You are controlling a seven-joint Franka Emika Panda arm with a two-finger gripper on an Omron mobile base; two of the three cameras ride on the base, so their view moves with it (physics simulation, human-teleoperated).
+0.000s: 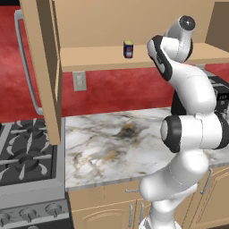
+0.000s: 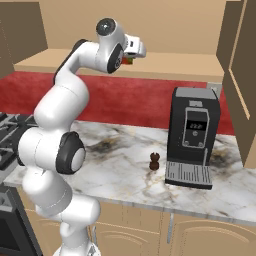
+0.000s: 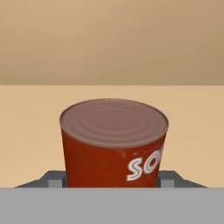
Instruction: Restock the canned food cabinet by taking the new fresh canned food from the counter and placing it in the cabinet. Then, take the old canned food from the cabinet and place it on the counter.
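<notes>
Now on step two: blue can (image 1: 128,48) sits on the cabinet (image 1: 134,57) shelf, and the gripper (image 3: 112,181) straddles the red can (image 3: 113,142) there (clenched or not, cannot tell). Next: firm grip, lift, carry to counter (image 1: 112,147).

Cabinet shelf (image 1: 89,57) w/ blue can (image 1: 128,48) & red-orange can (image 3: 113,142); counter (image 2: 120,175) w/ coffee machine (image 2: 192,136), small brown shaker (image 2: 154,161).

Well below the gripper and off to its right, a black coffee machine (image 2: 192,135) stands upright with a small dark pepper-mill-like piece (image 2: 154,161) just beside it, while a gas stove (image 1: 27,154) sits far below to its left, and a wall outlet (image 1: 79,81) lies lower left.
</notes>
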